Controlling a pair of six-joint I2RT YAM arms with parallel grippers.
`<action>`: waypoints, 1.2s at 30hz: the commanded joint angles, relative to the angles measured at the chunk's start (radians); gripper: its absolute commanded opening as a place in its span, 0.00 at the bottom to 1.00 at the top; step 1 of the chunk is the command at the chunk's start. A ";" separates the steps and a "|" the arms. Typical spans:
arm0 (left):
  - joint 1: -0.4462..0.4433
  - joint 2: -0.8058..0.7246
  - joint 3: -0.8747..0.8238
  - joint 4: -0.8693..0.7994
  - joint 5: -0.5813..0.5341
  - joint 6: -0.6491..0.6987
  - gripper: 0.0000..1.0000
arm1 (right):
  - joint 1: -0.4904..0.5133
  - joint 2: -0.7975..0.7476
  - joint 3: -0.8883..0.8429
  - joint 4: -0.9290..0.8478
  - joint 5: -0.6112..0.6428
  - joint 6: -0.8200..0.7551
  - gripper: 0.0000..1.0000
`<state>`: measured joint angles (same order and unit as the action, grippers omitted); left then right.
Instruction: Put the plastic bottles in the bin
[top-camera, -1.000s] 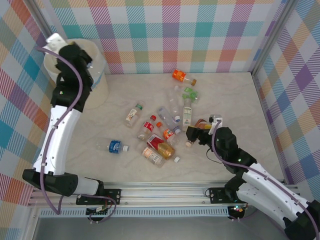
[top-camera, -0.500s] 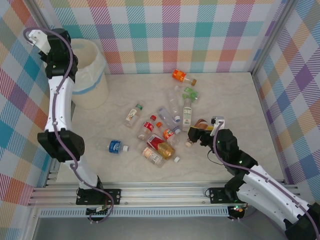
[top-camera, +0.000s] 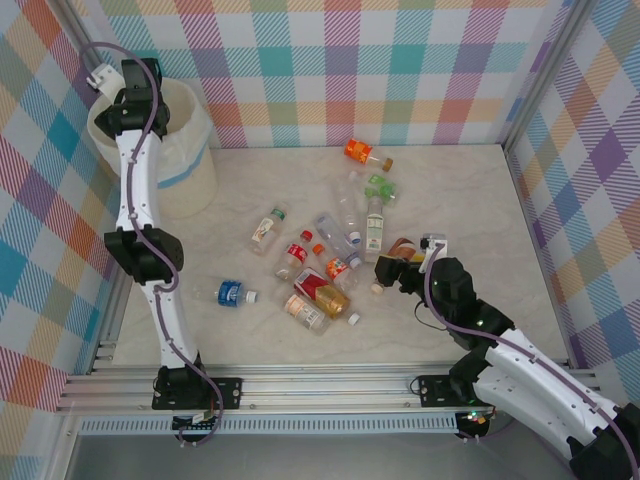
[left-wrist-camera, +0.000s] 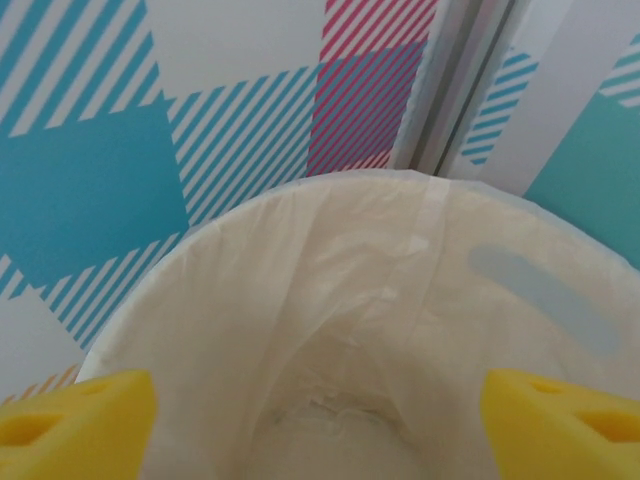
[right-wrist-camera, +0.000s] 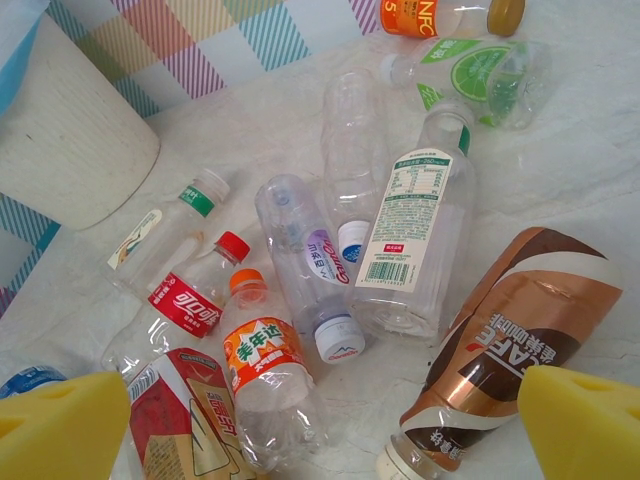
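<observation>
- Left wrist view: the left gripper (left-wrist-camera: 320, 425) is released, its yellow pads (left-wrist-camera: 75, 420) wide apart with nothing between them, hanging directly above the mouth of the bin (left-wrist-camera: 300, 200).
- The bin has a cream wall and a translucent bag liner (left-wrist-camera: 340, 330) crumpled toward the bottom; we cannot tell whether any bottle lies inside. It stands at the far left corner of the counter (top-camera: 480, 200).
- The right gripper (right-wrist-camera: 320, 430) is also released and sits low over the counter. The brown coffee bottle (right-wrist-camera: 510, 320) lies just beside one pad, not gripped.
- Step, as we judge it: the left arm is at the drop point with empty jaws, and the right arm is lining up a pick.
- The next move calls for the right gripper to centre on the brown coffee bottle's body and close, and for the left to head for the plastic bottles (top-camera: 320, 290).
- These are small and clear, lying on their sides in a loose cluster mid-counter, several touching, with red, orange, green and white labels. An orange-labelled bottle (top-camera: 365, 152) and a blue-labelled bottle (top-camera: 232, 293) lie apart from the cluster.
</observation>
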<state>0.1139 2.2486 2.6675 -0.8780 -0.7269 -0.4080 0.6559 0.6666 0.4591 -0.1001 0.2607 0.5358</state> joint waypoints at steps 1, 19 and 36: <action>0.006 0.066 0.169 -0.173 0.048 0.001 0.91 | 0.002 -0.004 0.006 -0.016 -0.003 0.001 1.00; 0.026 -0.161 0.193 -0.229 0.299 0.050 1.00 | 0.002 0.073 -0.008 0.018 0.013 -0.058 1.00; -0.123 -0.851 -0.851 0.068 0.348 -0.055 1.00 | 0.001 0.164 -0.049 0.257 0.033 -0.174 1.00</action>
<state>0.0246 1.4834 1.8656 -0.8055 -0.3882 -0.4206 0.6559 0.8234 0.4194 0.0605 0.2726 0.3832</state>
